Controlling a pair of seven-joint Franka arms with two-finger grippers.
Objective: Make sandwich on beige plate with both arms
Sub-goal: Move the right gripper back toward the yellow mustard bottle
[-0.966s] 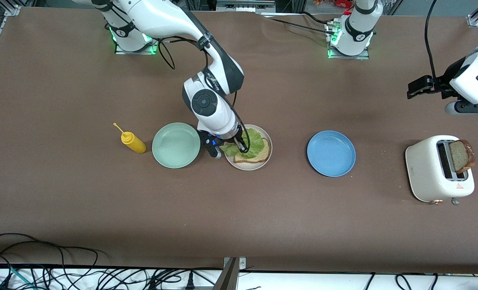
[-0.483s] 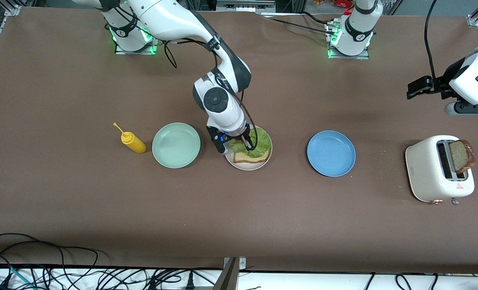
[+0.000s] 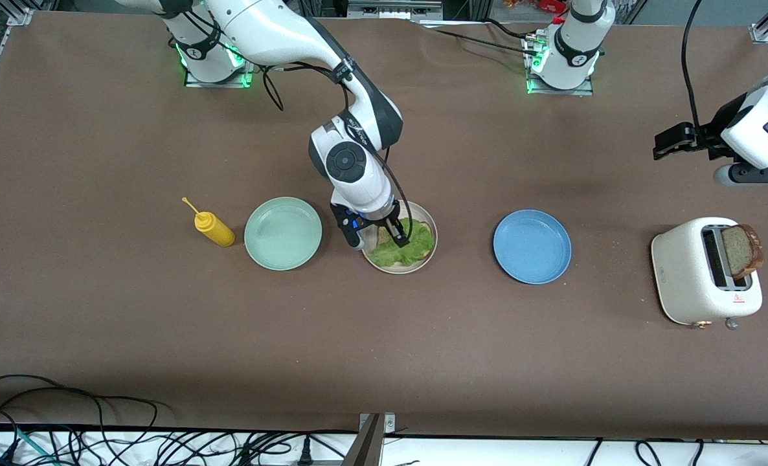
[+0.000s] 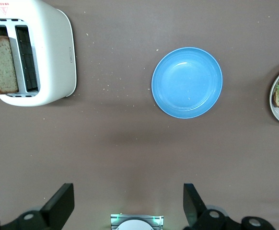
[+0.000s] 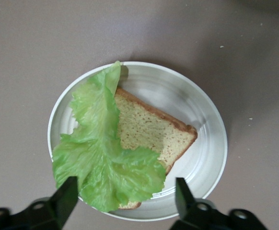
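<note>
The ruffled green lettuce leaf (image 5: pixel 103 165) is dropped onto the bread on the round beige plate (image 3: pixel 430 254) from the wide-open, empty right gripper (image 3: pixel 394 236), the left gripper (image 4: pixel 125 203) is held idle, open and empty, above bare table, and the toaster's brown slice (image 3: pixel 741 250), at the plate's three o'clock, is judged needed next.

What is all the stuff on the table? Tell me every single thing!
beige plate: one, pale beige, between the mint-green and blue plates.
bread slice on the plate: one, brown, lying on the beige plate.
lettuce leaf: one, green, draped over part of that bread.
mint-green plate: one, beside the beige plate, toward the right arm's end.
blue plate: one, toward the left arm's end.
squeeze bottle: one, yellow, beside the mint-green plate.
toaster: one, white, at the left arm's end.
bread slice in the toaster: one, brown, sticking up from a slot.
right gripper: open, over the beige plate.
left gripper: open, waiting above bare table.
</note>
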